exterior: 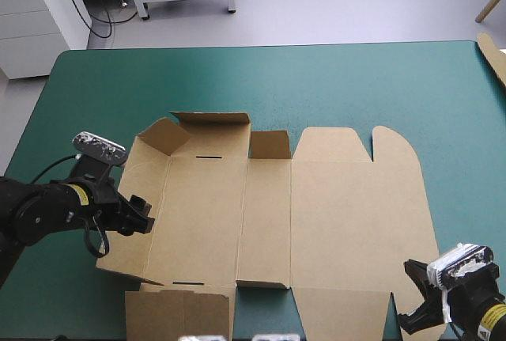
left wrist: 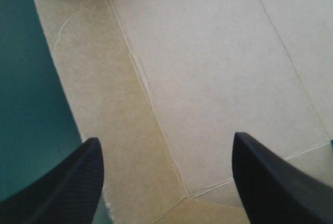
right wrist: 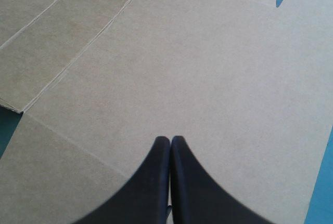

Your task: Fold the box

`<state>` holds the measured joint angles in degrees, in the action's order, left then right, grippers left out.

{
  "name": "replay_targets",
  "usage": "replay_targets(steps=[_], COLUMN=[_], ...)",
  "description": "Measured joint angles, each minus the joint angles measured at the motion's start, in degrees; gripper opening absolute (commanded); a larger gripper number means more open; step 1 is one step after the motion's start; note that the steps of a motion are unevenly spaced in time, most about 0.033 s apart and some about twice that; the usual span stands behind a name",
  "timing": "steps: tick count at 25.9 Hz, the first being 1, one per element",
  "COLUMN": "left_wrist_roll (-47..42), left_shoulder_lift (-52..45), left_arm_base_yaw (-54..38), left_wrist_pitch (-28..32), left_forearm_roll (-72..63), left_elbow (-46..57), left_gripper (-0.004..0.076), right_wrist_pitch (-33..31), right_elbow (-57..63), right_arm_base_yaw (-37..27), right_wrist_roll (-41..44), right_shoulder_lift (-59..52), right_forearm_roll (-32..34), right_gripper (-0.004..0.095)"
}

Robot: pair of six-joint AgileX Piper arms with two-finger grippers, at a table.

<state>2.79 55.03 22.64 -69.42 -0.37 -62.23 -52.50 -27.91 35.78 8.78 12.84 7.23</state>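
Note:
The brown box [exterior: 316, 214] lies opened out in the middle of the teal-green cover. Its left wall [exterior: 126, 206] and far wall [exterior: 212, 123] are tilted up, while the wide lid panel [exterior: 360, 222] lies flat to the right. My left gripper [exterior: 141, 220] is open at the left wall; in its own view the open left gripper [left wrist: 165, 138] looks over the creased wall and base of the box [left wrist: 208, 78]. My right gripper [exterior: 417, 309] sits low by the lid's near right corner. In its wrist view the right gripper [right wrist: 170, 139] is shut, with flat box board [right wrist: 182, 68] ahead.
A strip of more brown board [exterior: 494, 54] pokes in at the table's far right edge. Bare teal-green cover [exterior: 277, 80] runs along the far side. A front flap [exterior: 178, 313] of the box lies flat near the table's front edge.

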Motion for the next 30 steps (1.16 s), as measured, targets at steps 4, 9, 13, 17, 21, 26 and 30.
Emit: replay_targets(steps=[4, 9, 13, 17, 21, 26, 30], left_wrist_roll=[0.0, 0.0, 1.0, 4.7, 11.2, 21.2, 22.6], left_shoulder_lift=[3.0, 4.3, 4.4, 4.5, 5.4, 10.0, 15.0], left_arm_base_yaw=[0.0, -2.1, -8.1, -16.3, -24.8, -35.3, -36.6], left_wrist_pitch=[-1.8, -2.2, -2.3, -2.3, -2.3, -2.3, -1.7], left_forearm_roll=[4.3, 5.2, 5.1, 3.6, -2.9, -16.0, -18.2], left_elbow=[-2.8, -3.1, -3.1, -3.2, -3.2, -3.3, -1.9], left_gripper=[0.0495, 0.0495, 0.0495, 0.0495, 0.0495, 0.0495, 0.0495], right_wrist_pitch=[0.0, 0.0, 0.0, 0.0, 0.0, 0.0, 0.0], right_elbow=[0.0, 0.0, 0.0, 0.0, 0.0, 0.0, 0.0], right_arm_base_yaw=[0.0, 0.0, 0.0, 0.0, 0.0, 0.0, 0.0], right_wrist_roll=[0.0, 0.0, 0.0, 0.0, 0.0, 0.0, 0.0], right_shoulder_lift=[0.0, 0.0, 0.0, 0.0, 0.0, 0.0, 0.0], right_forearm_roll=[0.0, 0.0, 0.0, 0.0, 0.0, 0.0, 0.0], right_gripper=[-0.0016, -0.0016, -0.0016, -0.0016, -0.0016, -0.0016, -0.0016])
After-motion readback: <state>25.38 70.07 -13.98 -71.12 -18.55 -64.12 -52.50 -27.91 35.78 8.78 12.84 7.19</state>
